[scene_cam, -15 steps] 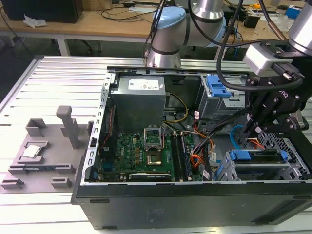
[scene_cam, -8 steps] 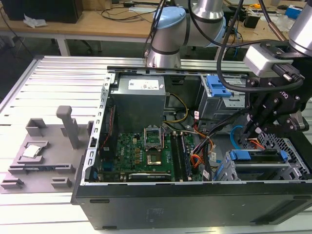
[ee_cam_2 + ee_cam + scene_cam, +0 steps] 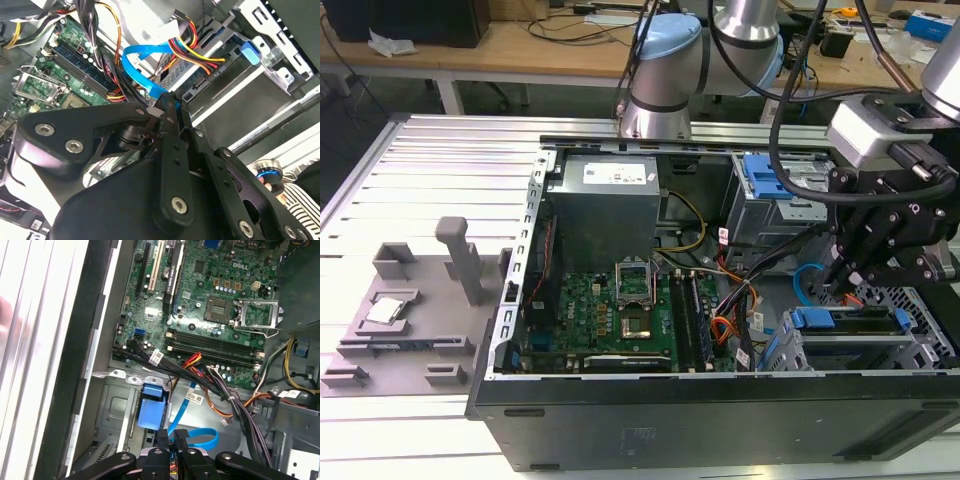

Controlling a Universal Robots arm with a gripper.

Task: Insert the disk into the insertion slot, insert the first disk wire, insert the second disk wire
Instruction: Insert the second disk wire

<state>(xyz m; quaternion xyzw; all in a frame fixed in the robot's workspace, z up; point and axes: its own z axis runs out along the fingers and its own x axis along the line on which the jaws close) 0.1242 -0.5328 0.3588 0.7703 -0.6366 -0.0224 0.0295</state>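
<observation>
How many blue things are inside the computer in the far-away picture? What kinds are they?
blue cable: 1
blue latch on the tall metal cage: 1
blue caddy around the disk: 1
Total: 3

Arm (image 3: 720,50): silver tube sections are joined by pale blue joint caps. A light grey housing (image 3: 868,128) is mounted at the wrist, with thick black cables (image 3: 790,100) looped past it. End effector (image 3: 852,275): matte black linkage bars (image 3: 170,160) are fastened with silver screw heads (image 3: 179,203), seen in both wrist views. A blue ring over striped sleeving (image 3: 267,176) is noted in the second wrist view.
</observation>
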